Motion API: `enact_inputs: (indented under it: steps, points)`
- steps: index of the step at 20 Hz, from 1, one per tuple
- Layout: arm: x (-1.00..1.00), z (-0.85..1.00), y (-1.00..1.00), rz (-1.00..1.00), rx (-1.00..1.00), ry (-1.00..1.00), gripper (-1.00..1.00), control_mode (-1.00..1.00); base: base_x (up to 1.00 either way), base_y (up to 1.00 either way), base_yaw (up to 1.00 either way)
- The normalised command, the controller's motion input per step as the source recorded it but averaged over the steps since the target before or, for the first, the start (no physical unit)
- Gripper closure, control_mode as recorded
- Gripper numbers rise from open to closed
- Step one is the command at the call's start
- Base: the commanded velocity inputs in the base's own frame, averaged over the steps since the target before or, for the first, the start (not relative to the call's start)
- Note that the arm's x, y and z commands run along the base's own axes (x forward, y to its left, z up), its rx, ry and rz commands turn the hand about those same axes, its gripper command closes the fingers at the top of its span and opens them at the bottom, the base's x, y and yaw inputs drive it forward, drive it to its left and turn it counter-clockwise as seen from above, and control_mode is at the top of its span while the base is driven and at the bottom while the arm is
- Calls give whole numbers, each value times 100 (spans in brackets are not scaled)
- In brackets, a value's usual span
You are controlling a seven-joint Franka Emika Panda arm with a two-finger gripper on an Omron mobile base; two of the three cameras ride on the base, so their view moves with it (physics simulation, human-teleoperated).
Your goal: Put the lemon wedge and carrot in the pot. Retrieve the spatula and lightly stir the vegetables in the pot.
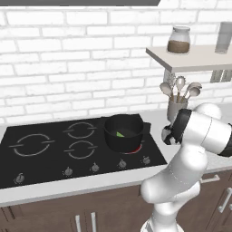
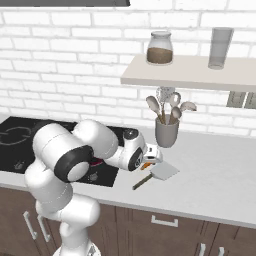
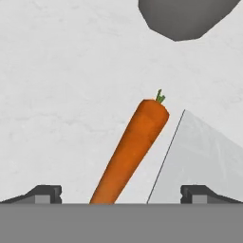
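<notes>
The carrot (image 3: 135, 147) lies on the light counter, its green stub pointing away from the hand. My gripper (image 3: 123, 194) hangs open just above it, one dark fingertip (image 3: 45, 193) on each side and nothing pinched. In the right base view the gripper (image 2: 149, 164) is low over the counter, right of the hob, with a bit of the carrot (image 2: 146, 166) showing under it. The spatula (image 2: 156, 175) lies flat right beside the carrot; its grey blade (image 3: 199, 156) is next to the carrot's tip. The black pot (image 1: 123, 132) stands on the hob's right rear ring with the lemon wedge (image 1: 120, 134) inside.
A grey utensil cup (image 2: 166, 132) with spoons stands on the counter just behind the carrot; its base (image 3: 182, 16) is near the hand. A wall shelf (image 2: 190, 72) above holds a jar and a tumbler. The hob (image 1: 54, 149) spreads left of the pot.
</notes>
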Motion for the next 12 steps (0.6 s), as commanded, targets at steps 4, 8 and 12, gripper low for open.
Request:
enact_inputs:
  steps: [4, 8, 12]
  points:
    - [49, -31, -10, -6, 5, 0, -100, -100, 0, 0, 0]
    - [41, -22, -4, -6, 5, 2, 100, -100, 0, 0, 0]
    - [30, -20, -15, -4, 7, 4, 100, -100, 0, 0, 0]
